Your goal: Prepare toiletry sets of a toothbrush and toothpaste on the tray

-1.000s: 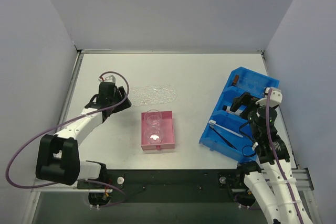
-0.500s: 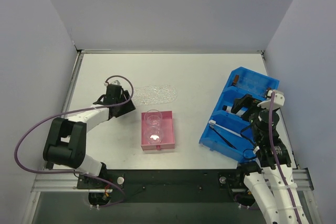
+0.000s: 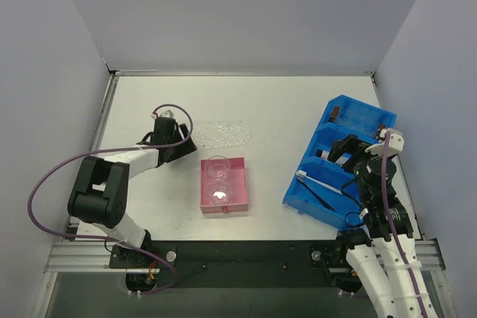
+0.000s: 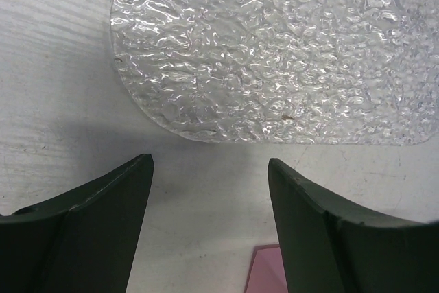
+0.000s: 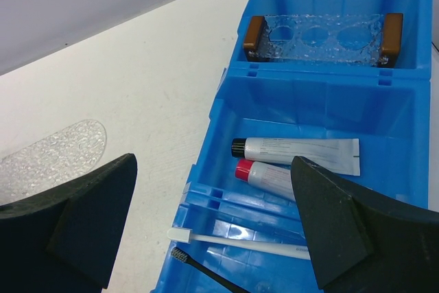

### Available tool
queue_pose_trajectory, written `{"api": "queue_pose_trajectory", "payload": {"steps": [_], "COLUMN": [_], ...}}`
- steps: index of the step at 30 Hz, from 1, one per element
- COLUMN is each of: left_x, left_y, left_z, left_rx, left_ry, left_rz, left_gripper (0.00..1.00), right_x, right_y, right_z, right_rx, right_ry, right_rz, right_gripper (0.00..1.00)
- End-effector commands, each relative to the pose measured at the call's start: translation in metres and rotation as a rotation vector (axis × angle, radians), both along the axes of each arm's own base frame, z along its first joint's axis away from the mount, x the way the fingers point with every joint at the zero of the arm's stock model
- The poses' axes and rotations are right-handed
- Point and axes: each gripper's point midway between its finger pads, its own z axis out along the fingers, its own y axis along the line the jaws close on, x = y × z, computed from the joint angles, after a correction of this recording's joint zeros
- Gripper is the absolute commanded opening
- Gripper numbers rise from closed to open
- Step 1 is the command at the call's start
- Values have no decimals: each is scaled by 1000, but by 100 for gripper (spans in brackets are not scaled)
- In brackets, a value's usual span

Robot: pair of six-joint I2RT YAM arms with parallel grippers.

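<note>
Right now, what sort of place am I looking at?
Probably a robotics test bench, not a bathroom: a white table boxed in by bare walls, two robot arms bolted at its edge, and a blue bin of toothpaste tubes and toothbrushes.

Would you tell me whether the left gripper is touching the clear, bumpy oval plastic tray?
Apart. The left wrist view shows a strip of bare table between the open left gripper and the tray.
</note>
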Motion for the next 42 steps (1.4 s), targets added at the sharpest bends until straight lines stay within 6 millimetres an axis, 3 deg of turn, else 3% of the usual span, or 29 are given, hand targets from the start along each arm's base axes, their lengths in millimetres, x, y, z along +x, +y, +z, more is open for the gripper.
{"api": "queue_pose_trajectory", "payload": {"steps": [1,21,25,26,28,29,31,32,34,35,38,42], "left_x": [22,44,40,39,30,29,20,17,6,-2,-30,-70], "left_y": [-7,-9,-13,-15,-18,-20,-17,-15,-16,-24,-35,-35], "left_z": [12,8,16,29,41,66,84,110,127,145,146,126], "left_rx": [-14,27,22,13,11,2,25,23,59,60,121,192], "left_ry": [-69,-112,-112,-134,-143,-202,-231,-296,-328,-372,-324,-209], "left_rz": [-15,-54,-50,-49,-50,-49,-35,-33,-75,-125,-262,-374], "left_gripper": [79,78,78,78,80,81,82,82,82,82,78,71], "right_x": [2,-1,-2,-2,-3,-4,-5,-5,-6,-6,-8,-10], "right_y": [-1,-2,-2,-2,-2,-3,-4,-4,-4,-3,-2,-2], "right_z": [7,1,2,3,7,8,12,14,15,16,14,9], "right_rx": [13,12,9,6,0,-8,-15,-16,-22,-22,-28,-28], "right_ry": [-31,-14,-14,-14,-13,-14,-17,-19,-13,-10,6,21], "right_rz": [-13,-13,-13,-12,-9,-12,-11,-11,-5,-2,7,10], "right_gripper": [89,89,88,89,88,89,89,89,89,89,89,88]}}
